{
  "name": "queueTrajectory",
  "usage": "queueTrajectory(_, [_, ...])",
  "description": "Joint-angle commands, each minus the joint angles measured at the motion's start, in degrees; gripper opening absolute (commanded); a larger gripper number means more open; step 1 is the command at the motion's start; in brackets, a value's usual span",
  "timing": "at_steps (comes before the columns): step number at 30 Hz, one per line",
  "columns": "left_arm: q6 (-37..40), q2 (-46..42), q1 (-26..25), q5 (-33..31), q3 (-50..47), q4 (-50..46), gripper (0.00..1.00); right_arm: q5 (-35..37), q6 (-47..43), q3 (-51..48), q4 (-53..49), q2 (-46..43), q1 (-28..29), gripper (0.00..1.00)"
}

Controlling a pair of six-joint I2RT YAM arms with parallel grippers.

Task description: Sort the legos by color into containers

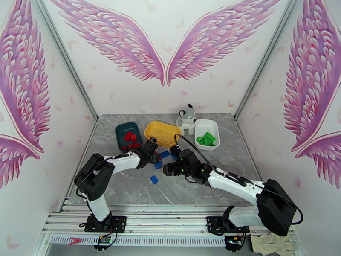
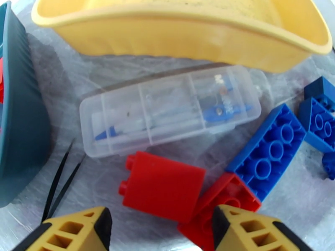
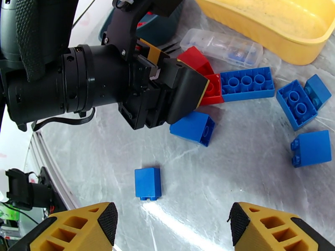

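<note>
The left end effector (image 2: 159, 216) is about half open and holds nothing. Its fingers stand either side of a red brick (image 2: 161, 191) that lies on the desk (image 2: 104, 180) just ahead of the tips. For a clean grip it should sit a little further forward, so the pads meet the brick's smooth side faces squarely and not its near corners. The finger on the right needs care. A second red brick (image 2: 222, 201) touches the first on that side and lies against a long blue brick (image 2: 268, 149). A straight lift would spare the clear case (image 2: 167, 113) just beyond. The teal tub (image 2: 19, 122), ahead and to the left, already holds red pieces in the top view, so it looks like the place for this one.

The right end effector (image 3: 173, 220) is open wide and empty. A small blue brick (image 3: 148, 183) lies just ahead, off-centre towards the finger on the left of its wrist view.

The left fingers are cut off at the frame's lower edge, so I cannot tell whether they touch the brick. Nor can I tell whether the second red brick and the long blue one are snapped together or only touching.
</note>
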Motion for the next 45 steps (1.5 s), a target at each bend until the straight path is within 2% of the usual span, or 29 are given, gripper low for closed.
queueTrajectory(1, [0.74, 1.33, -0.26, -0.53, 2.8, 0.26, 0.65, -1.06, 0.83, 1.03, -0.64, -0.25, -0.47, 0.76])
queueTrajectory(20, [1.27, 5.59, 0.44, -1.29, 6.32, -1.22, 0.55, -1.76, 1.15, 0.77, -0.38, -0.43, -0.92, 0.76])
queueTrajectory(24, [1.27, 5.72, 0.44, -1.31, 6.04, -1.09, 0.55, -1.86, 1.2, 0.85, -0.31, -0.41, -1.05, 0.76])
queueTrajectory(28, [1.09, 5.49, 0.45, -1.1, 5.53, -0.91, 0.6, -1.91, 1.15, 0.79, -0.36, -0.43, -1.08, 0.76])
queueTrajectory(37, [1.11, 4.53, 0.26, -1.66, 5.27, -1.05, 0.65, -2.04, 1.29, 0.82, -0.33, -0.39, -1.16, 0.76])
queueTrajectory(45, [1.09, 6.38, 0.57, -1.77, 5.59, -1.27, 0.56, -2.12, 1.36, 0.77, -0.3, -0.52, -1.26, 0.76])
